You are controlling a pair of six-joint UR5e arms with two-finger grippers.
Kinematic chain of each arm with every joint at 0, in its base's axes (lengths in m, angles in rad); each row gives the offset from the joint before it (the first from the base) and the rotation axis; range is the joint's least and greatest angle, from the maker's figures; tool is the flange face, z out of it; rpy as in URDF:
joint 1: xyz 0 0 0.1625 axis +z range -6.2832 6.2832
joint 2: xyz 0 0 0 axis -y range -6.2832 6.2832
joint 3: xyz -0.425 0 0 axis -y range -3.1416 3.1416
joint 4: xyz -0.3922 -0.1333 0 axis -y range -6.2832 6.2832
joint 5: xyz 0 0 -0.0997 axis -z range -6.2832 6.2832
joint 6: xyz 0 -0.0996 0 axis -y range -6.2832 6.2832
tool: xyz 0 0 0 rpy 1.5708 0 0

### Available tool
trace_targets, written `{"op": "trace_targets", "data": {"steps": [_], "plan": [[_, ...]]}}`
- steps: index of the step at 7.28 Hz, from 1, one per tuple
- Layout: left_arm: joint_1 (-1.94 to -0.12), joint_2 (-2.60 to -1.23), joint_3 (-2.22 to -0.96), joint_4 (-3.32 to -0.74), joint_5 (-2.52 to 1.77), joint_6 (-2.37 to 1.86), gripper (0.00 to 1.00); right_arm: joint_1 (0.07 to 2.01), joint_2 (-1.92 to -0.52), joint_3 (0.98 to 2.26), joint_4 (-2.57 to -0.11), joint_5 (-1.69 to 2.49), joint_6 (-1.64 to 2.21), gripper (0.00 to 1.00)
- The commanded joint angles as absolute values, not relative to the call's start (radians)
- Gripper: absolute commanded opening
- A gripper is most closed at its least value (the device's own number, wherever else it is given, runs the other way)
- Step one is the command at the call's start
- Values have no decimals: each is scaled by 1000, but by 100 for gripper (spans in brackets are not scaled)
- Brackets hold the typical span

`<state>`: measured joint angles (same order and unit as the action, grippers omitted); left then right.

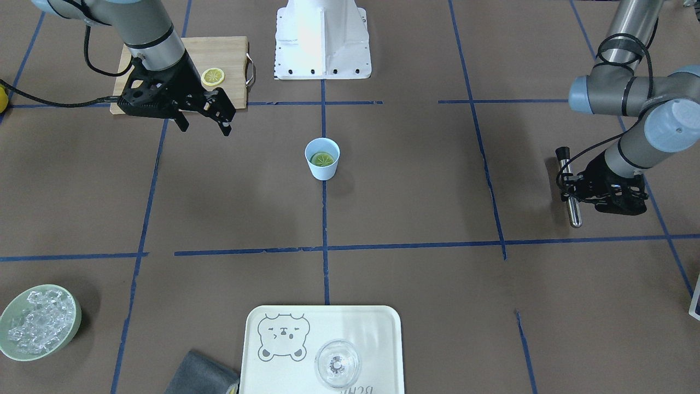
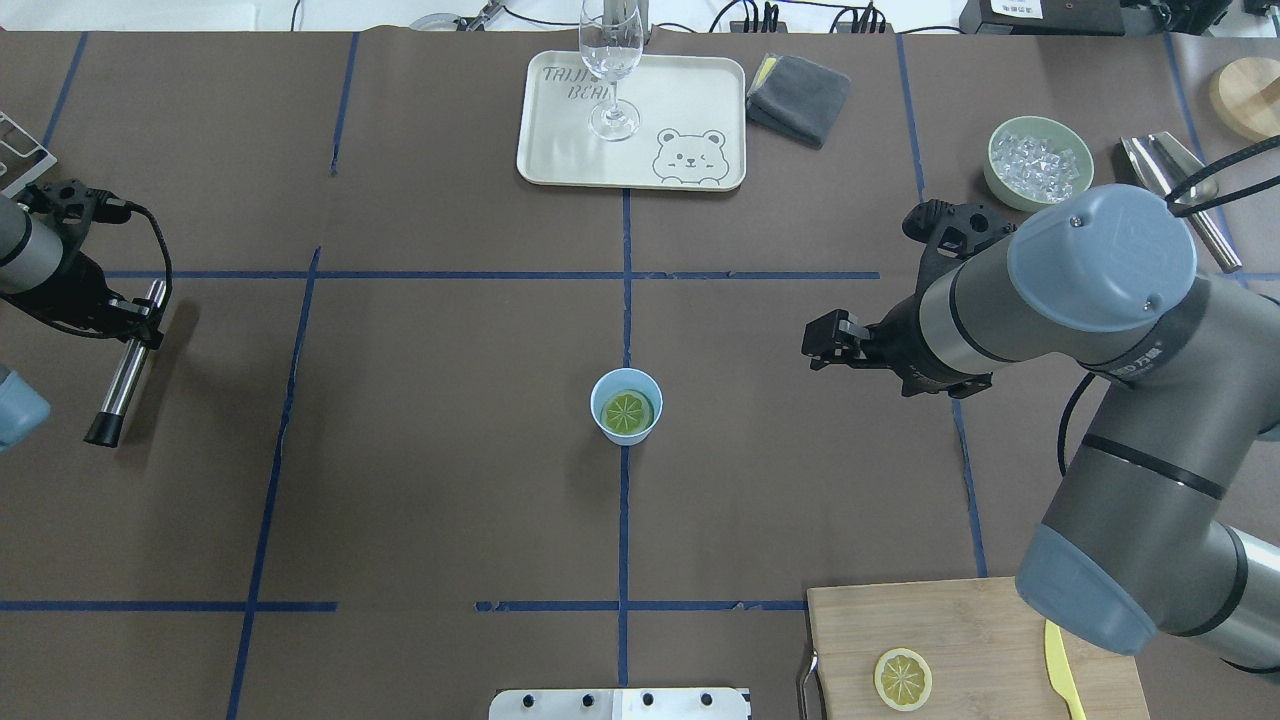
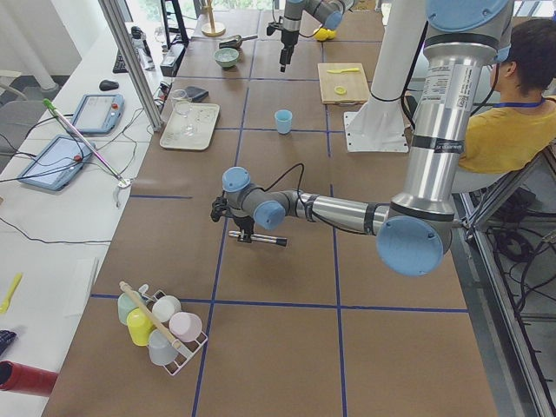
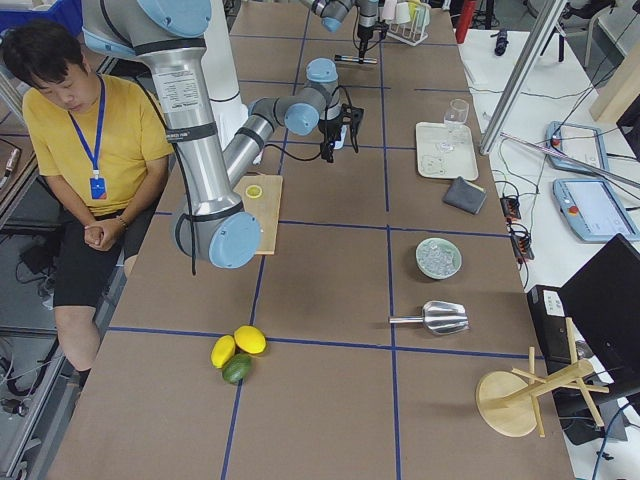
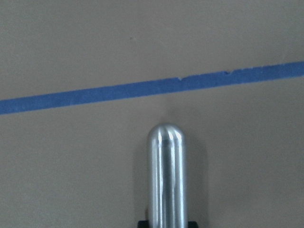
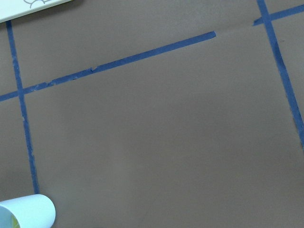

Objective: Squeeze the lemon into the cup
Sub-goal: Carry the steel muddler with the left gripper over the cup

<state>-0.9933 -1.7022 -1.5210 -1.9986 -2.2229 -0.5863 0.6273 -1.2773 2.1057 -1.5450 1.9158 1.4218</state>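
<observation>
Lemon slice (image 2: 627, 411) lies flat, cut face up, at the bottom of the blue cup (image 1: 322, 172), which stands upright mid-bench. Clock readings are from the overhead view, centred on the cup. The right hand (image 1: 205, 127) hangs between 2 and 3 o'clock, off the bench, fingers apart with nothing between them. It's the nearer of the two but still clear of the cup. The left hand (image 2: 137, 318) is far out at about 9 o'clock, clamped on a steel rod (image 2: 120, 385). The rod's long axis runs roughly 12 to 6, nearly level, with the rounded steel end toward 12 and the black end toward 6. Judgement: pressing the slice needs that rod swung in toward 3 o'clock and tipped upright over the cup mouth, so the far arm has the longer trip. A second slice (image 2: 903, 679) sits on the cutting board (image 2: 960, 620) at about 4 to 5 o'clock, untouched.
</observation>
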Motion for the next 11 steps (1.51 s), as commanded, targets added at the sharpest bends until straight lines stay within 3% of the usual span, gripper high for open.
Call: {"op": "trace_targets", "data": {"steps": [1,3,5,9,11], "plan": [[-994,-1675,-1702,-1997,-2221,-586,0,644,-1279,2117,-1546,1925,1422,100],[-976,-1687,-1883,-1984,-2218,-587,0,667,-1328,2135,-1545,1939,1416,100],[-806,-1780,-2011,-1985,-1999,-607,0,687,-1333,2135,-1545,1942,1416,100],[-555,-2131,-1982,-2015,-1615,-595,0,745,-1362,2134,-1545,1950,1384,100],[-413,-2131,-1909,-2356,-1248,-595,0,816,-1412,2135,-1543,2008,1286,100]]}}
